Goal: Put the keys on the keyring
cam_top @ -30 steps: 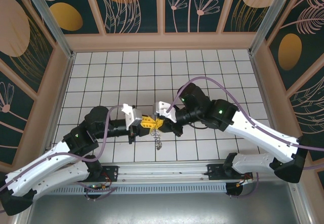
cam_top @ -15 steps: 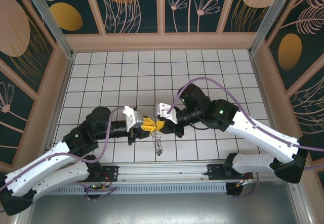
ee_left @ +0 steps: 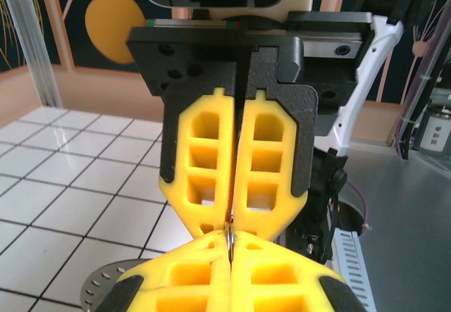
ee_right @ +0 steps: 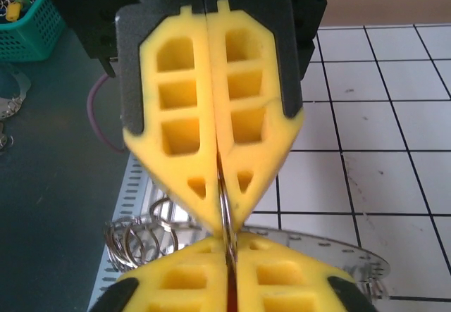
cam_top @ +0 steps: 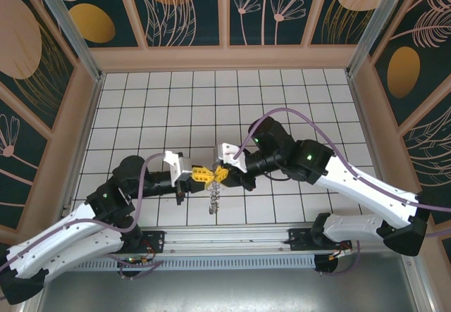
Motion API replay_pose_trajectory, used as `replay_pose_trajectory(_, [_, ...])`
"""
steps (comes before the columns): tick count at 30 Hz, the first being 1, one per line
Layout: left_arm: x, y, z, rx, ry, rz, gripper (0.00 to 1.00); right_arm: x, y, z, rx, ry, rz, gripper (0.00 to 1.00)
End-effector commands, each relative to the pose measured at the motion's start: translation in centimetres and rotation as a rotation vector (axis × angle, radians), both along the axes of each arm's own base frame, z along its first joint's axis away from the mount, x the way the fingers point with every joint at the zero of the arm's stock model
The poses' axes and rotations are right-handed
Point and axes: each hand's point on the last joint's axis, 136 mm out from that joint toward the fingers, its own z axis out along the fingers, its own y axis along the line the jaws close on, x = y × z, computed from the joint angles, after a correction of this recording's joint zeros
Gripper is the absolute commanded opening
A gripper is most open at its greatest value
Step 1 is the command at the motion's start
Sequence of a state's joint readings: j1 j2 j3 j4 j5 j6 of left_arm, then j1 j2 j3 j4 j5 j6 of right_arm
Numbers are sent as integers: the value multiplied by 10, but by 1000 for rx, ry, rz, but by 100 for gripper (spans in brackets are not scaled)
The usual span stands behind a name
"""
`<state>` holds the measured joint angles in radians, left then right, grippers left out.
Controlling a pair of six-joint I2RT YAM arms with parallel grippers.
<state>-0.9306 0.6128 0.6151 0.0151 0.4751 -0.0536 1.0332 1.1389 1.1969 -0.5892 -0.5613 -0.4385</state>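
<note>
My left gripper (cam_top: 207, 175) and right gripper (cam_top: 217, 175) meet tip to tip above the near tiles. Both are shut on one thin silver wire loop (ee_right: 225, 210) that runs from one pair of yellow fingertips into the other. In the left wrist view the loop (ee_left: 230, 236) stands edge-on in my left gripper (ee_left: 230, 259). A sliver of red, the keys' head (ee_right: 229, 299), shows deep inside my right gripper (ee_right: 227, 256). The keyring (cam_top: 213, 201) hangs under the fingertips, with its flat disc (ee_right: 338, 252) and coiled wire edge (ee_right: 137, 238) behind the right fingers.
A metal rail (cam_top: 225, 245) runs along the near table edge between the arm bases. A teal basket (ee_right: 28, 16) of small items stands on the grey shelf beyond that edge. Wooden walls (cam_top: 225, 57) close in the tiled floor on three sides.
The joined fingertips have barely moved. The hanging keyring has swung from showing its flat face to nearly edge-on. The left arm has shifted slightly.
</note>
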Motion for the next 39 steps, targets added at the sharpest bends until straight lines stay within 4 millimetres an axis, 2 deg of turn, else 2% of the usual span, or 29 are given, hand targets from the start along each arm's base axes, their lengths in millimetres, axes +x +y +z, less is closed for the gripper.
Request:
replay_pose_trajectory(1, [-17, 10, 44, -211, -27, -55, 0, -9, -5, 23, 98, -19, 24, 13])
replay_pose_trajectory(5, [-21, 12, 47, -271, -13, -77, 0, -20, -7, 26, 137, -8, 65, 8])
replay_pose_trajectory(11, [-23, 10, 49, -352, -16, -110, 0, -23, -6, 30, 162, -2, 72, 0])
replay_pose_trajectory(16, [-26, 15, 56, -409, -39, -113, 0, -20, -4, 23, 132, 14, 52, 0])
replay_pose_trajectory(23, [-26, 13, 55, -407, -30, -121, 0, -9, 7, 9, 81, 37, 22, 0])
replay_pose_trajectory(31, [-25, 14, 54, -415, -28, -119, 0, -9, 9, 16, 106, 21, 31, 0])
replay_pose_trajectory(32, [-25, 14, 54, -415, -29, -118, 0, -10, 7, 18, 116, 15, 31, 2])
replay_pose_trajectory(36, [-24, 13, 54, -404, -31, -111, 0, -11, 0, 21, 151, -8, 11, 21])
replay_pose_trajectory(39, [-23, 14, 56, -394, -36, -102, 0, -10, -7, 21, 163, -23, -18, 26])
